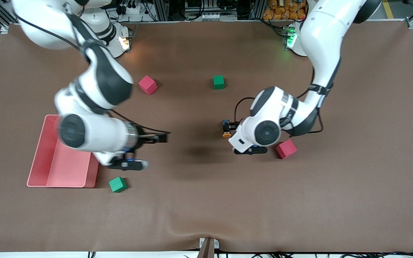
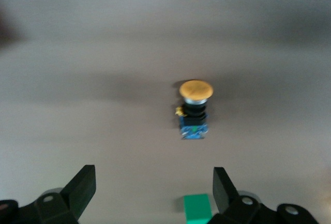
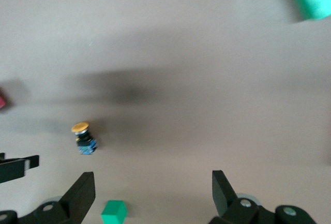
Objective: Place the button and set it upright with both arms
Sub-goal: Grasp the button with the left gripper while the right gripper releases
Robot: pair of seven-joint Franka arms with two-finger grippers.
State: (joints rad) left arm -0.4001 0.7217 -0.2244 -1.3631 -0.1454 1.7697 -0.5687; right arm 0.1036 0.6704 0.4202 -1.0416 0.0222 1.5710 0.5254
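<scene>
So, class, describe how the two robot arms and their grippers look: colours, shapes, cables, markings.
Both arms are glossy white with rounded segments, black joint bands and round dark caps at the joints. The left arm has a thin black cable looping beside its wrist and a green light at its base. The right arm carries a similar black cable. The left gripper and right gripper each have two black, wedge-shaped fingers.

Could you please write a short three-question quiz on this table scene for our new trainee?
1. True or false: the button lies on its side on the table.
2. How many foam cubes show in the front view?
3. The tray sits toward which arm's end? A) left B) right

Key: 1 true. 2 four: two pink, two green. 3 B. Both the left gripper and right gripper are open.
</scene>
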